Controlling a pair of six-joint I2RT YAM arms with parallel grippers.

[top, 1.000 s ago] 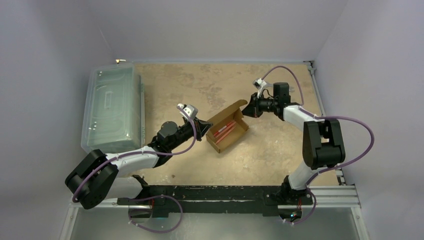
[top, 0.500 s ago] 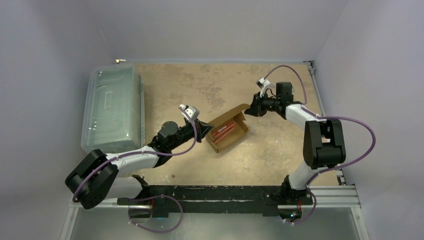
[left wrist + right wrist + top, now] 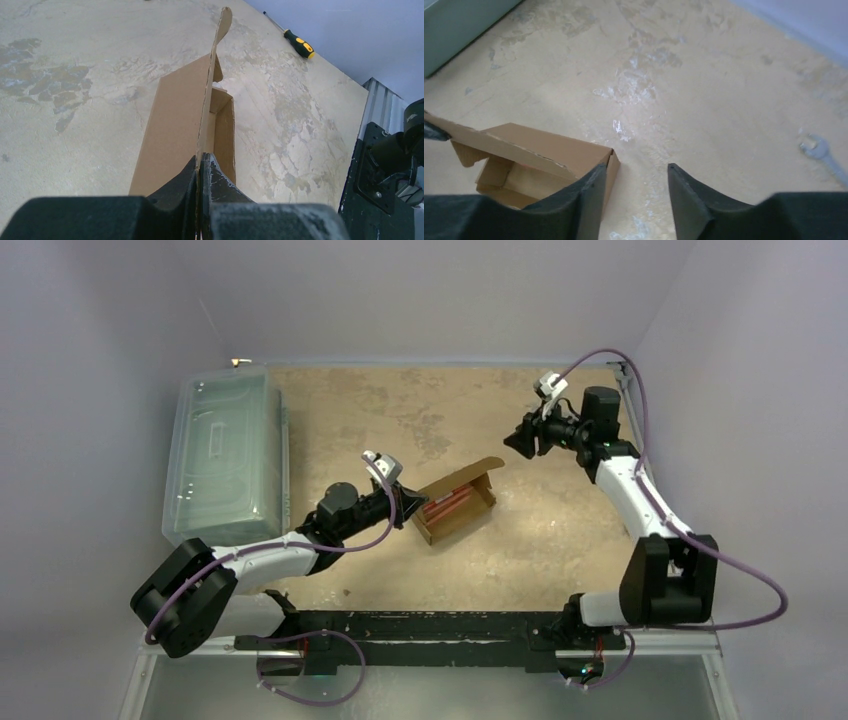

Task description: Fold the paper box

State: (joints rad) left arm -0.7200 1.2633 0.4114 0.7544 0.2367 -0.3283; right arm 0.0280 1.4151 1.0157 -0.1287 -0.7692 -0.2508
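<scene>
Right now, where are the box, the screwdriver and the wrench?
box [image 3: 175, 125], left wrist view, on the raised lid's outer face.
screwdriver [image 3: 299, 44], left wrist view, on its yellow-black handle.
wrench [image 3: 815, 146], right wrist view, on its head.

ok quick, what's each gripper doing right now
left gripper: closed, pinching the raised flap of the paper box
right gripper: open, holding nothing
</scene>
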